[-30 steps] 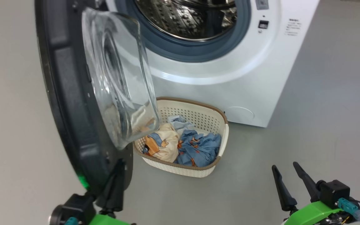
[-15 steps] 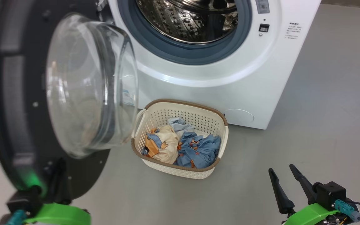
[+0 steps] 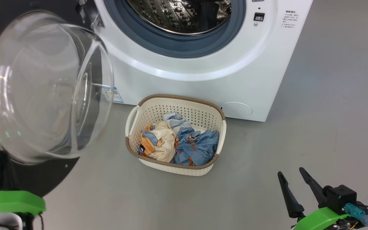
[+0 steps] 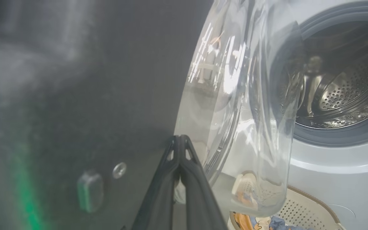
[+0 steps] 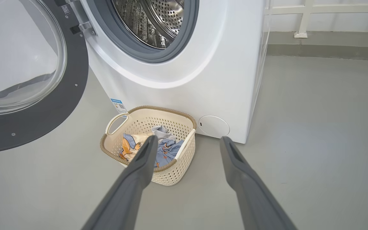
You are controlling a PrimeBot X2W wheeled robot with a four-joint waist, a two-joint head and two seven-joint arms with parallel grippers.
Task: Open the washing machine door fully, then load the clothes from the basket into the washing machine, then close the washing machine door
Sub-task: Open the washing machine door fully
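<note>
1. as the door [image 3: 43,86] stands swung wide to the robot's left in the head view, the drum [image 3: 184,16] mouth is bare, and the basket [image 3: 177,167] sits on the floor [image 3: 315,111] just in front of the machine [image 3: 203,80], below that mouth. the clothes [image 3: 179,143] lie heaped inside it: cream on the left, blue on the right, a pale one behind. the basket's long side runs across, handle to handle, along the machine's front. the right gripper [image 3: 291,172] hovers at lower right, fingers spread and empty. the clothes lie ahead of it and off to its left, well apart.

2. from the left wrist, the left gripper [image 4: 179,139] has its fingers pressed together with nothing between them. its tips are up at the door's dark inner face, just beside the glass bowl [image 4: 241,111]. whether they touch it i cannot tell. a bit of basket and clothes peeks out under the bowl.

3. from the right wrist, the basket lies ahead and a little left of the spread fingers, and one fingertip overlaps the clothes in this view. nothing stands between. i'd say the door looks open enough, so loading comes next. the right arm seems the nearer and freer one for it. it would reach forward, left and down into the basket, then lift to the drum above.
</note>
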